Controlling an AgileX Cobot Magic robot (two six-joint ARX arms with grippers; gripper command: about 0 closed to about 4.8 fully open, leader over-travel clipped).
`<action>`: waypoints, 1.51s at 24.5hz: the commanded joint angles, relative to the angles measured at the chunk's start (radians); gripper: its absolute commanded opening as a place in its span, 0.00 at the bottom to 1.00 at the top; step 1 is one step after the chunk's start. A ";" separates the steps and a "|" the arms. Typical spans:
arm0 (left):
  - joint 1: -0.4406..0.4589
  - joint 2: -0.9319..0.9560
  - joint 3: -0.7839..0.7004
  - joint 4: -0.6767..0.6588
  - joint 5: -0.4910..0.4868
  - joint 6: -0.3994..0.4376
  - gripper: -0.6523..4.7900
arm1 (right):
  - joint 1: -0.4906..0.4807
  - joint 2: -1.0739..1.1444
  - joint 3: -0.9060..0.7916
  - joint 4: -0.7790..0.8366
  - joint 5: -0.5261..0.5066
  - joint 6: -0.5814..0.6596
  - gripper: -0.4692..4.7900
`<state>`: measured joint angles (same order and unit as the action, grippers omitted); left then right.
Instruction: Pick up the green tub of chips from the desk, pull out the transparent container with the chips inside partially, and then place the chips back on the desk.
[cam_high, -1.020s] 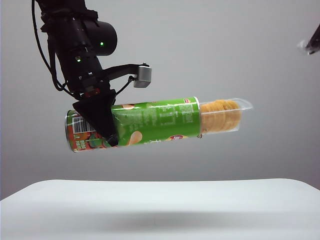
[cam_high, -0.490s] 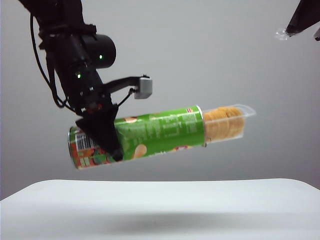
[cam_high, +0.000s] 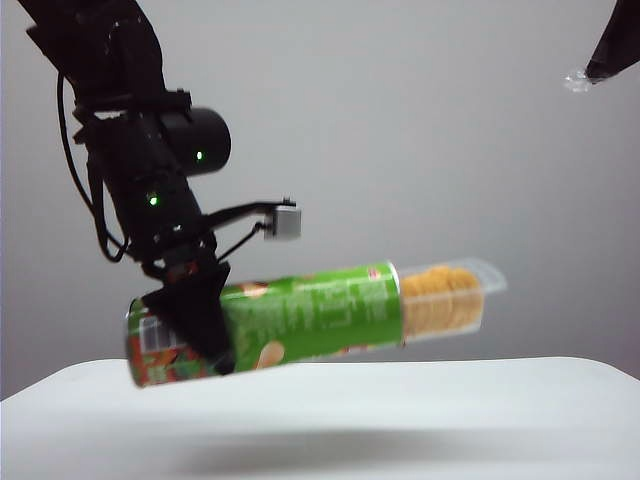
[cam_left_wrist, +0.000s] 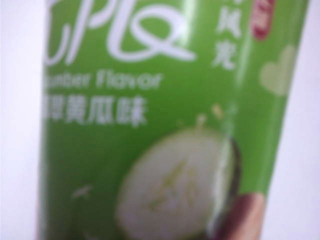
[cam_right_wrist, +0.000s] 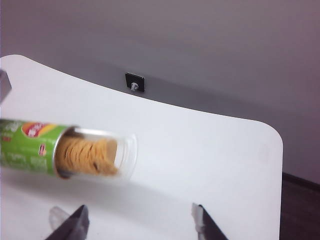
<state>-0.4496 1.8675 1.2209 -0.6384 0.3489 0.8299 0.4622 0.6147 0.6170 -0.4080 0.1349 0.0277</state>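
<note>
My left gripper (cam_high: 210, 335) is shut on the green tub of chips (cam_high: 310, 315) near its orange-red end and holds it lying almost level, just above the desk (cam_high: 400, 420). The transparent container (cam_high: 470, 290) sticks partly out of the tub's open end, with the chips (cam_high: 438, 295) showing through it. In the left wrist view the tub (cam_left_wrist: 165, 120) fills the frame and hides the fingers. My right gripper (cam_right_wrist: 137, 220) is open and empty, high and away from the tub (cam_right_wrist: 25, 145), the container (cam_right_wrist: 122, 155) and the chips (cam_right_wrist: 87, 155). Only its tip (cam_high: 598, 62) shows in the exterior view.
The white desk (cam_right_wrist: 200, 150) has a rounded corner beyond the container. A small black plate (cam_right_wrist: 134, 81) is fixed to the grey wall behind the desk. The left wrist camera (cam_high: 283, 222) juts out above the tub.
The left arm has lowered the tub, which now hangs close above the desk. The right gripper has swung at the top right corner, still open.
</note>
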 joint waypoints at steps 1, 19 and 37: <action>-0.001 0.037 0.002 -0.018 0.007 0.000 0.61 | 0.001 -0.001 0.004 0.014 -0.008 -0.003 0.61; -0.001 0.127 0.002 0.043 -0.084 -0.048 0.65 | 0.001 -0.002 -0.049 -0.014 -0.026 -0.002 0.61; -0.024 -0.156 0.010 -0.089 -0.343 -0.182 1.00 | 0.000 -0.003 -0.090 0.071 0.066 0.028 0.61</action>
<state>-0.4740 1.7603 1.2285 -0.6868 0.0593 0.6743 0.4622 0.6128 0.5247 -0.3721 0.1459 0.0521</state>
